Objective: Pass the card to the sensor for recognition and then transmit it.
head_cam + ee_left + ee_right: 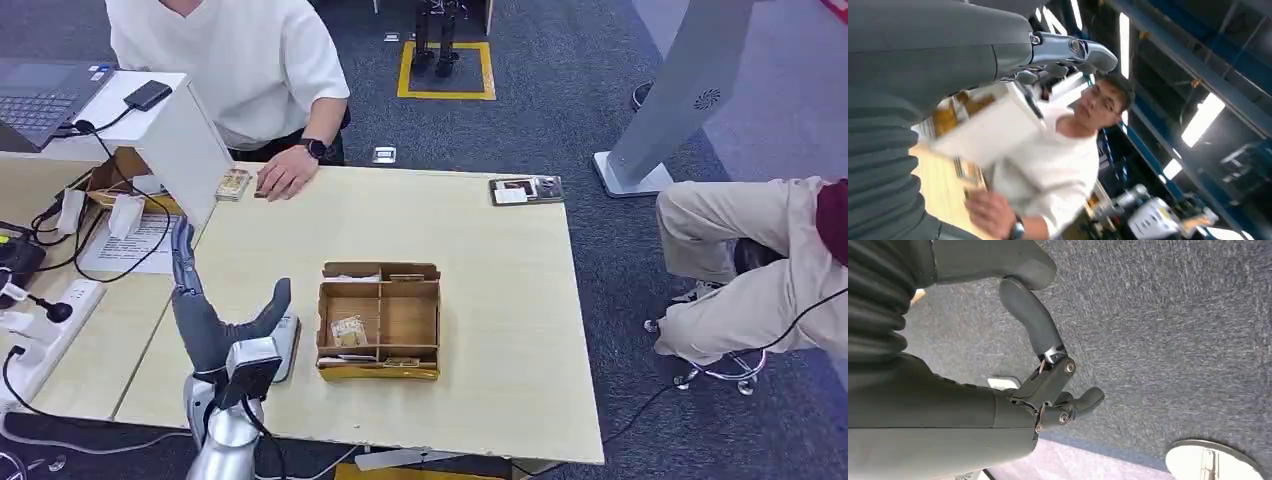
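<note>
From the head view, the left hand (pixel 205 320) is up over the table (pixel 480 380), fingers spread, holding nothing. A wooden box (pixel 380 320) sits mid-table with a small card (pixel 348 330) inside. A person's hand (pixel 287 172) rests at the far edge. No writing is readable.

In the left wrist view, the fingers (pixel 1073 50) point toward the person.

In the right wrist view, the right hand (pixel 1048 385) hangs over grey carpet (pixel 1173 340), fingers apart and empty.

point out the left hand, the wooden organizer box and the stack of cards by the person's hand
left hand (pixel 215 320), head view, on the palm
wooden organizer box (pixel 381 372), head view, on its front wall
stack of cards (pixel 233 184), head view, on the top card
</note>
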Tool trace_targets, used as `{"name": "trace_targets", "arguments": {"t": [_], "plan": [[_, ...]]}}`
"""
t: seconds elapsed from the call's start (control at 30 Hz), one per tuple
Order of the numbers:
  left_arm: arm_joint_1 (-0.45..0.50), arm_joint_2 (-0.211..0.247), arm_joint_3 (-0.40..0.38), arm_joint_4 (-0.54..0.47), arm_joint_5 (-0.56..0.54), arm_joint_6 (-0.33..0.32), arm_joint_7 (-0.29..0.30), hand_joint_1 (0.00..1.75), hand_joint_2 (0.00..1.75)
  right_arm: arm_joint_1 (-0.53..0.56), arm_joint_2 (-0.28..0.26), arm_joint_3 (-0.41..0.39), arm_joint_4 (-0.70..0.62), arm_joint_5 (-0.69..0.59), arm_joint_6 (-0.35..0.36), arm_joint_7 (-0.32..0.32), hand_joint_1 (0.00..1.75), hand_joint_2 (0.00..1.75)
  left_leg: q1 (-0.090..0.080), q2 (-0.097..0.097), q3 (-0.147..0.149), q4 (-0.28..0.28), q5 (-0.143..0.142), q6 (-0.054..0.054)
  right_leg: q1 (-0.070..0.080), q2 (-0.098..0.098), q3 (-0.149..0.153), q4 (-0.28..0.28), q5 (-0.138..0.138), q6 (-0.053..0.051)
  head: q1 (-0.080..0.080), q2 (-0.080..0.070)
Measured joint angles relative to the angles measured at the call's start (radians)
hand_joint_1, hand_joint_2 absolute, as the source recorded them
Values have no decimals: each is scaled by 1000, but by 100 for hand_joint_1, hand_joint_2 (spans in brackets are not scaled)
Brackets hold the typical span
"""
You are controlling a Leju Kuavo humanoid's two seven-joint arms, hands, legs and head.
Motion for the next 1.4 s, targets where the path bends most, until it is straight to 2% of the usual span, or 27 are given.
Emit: {"name": "trace_targets", "arguments": {"t": [0.07, 0.23, 0.4, 0.6, 0.7, 0.93, 1.03, 1.27, 1.4], "plan": [[28, 8, -49, -34, 23, -14, 0, 0, 175, 0, 0, 0, 0, -1, 0, -2, 0, 175, 0, 0, 0, 0, 0, 0, 0, 0, 0, 0, 0, 0, 0, 0], [59, 23, -105, -81, 48, -29, 0, 0, 175, 2, 0, 0, 0, -2, 0, -9, 0, 175, 0, 0, 0, 0, 0, 0, 0, 0, 0, 0, 0, 0, 0, 0], [77, 59, -203, -140, 180, -117, 0, 0, 175, 4, 0, -8, 0, -10, 0, -21, 0, 175, 0, 0, 0, 0, 0, 0, 0, 0, 0, 0, 0, 0, 0, 0], [80, 121, -342, -181, 290, -238, 0, 0, 175, 5, 0, -19, 0, -19, 0, -38, 0, 175, 0, 0, 0, 0, 0, 0, 0, 0, 0, 0, 0, 0, 0, 0], [77, 157, -400, -196, 314, -275, 0, 0, 175, 5, 0, -20, 0, -19, 0, -47, 0, 175, 0, 0, 0, 0, 0, 0, 0, 0, 0, 0, 0, 0, 0, 0], [63, 220, -487, -199, 279, -289, 0, 0, 175, 5, 0, -20, 0, -19, 0, -51, 0, 175, 0, 0, 1, 0, 0, 0, 0, 0, 0, 0, 0, 0, 0, 0], [54, 242, -513, -188, 230, -292, 0, 0, 175, 4, 0, -20, 0, -17, 0, -51, 0, 175, 0, 0, 1, 0, 0, 0, 0, 0, 0, 0, 0, 0, 0, 0], [46, 268, -537, -150, 184, -295, 0, 0, 175, 4, 0, -20, 0, -15, 0, -51, 0, 175, 0, 0, 0, 0, 0, 0, 0, 0, 0, 0, 0, 0, 0, 0], [39, 275, -545, -101, 66, -288, 14, 0, 175, 3, 0, -19, 0, -9, 0, -44, 0, 175, 0, 0, 1, 0, 0, 0, 0, 0, 0, 0, 0, 0, 0, 0]]}}
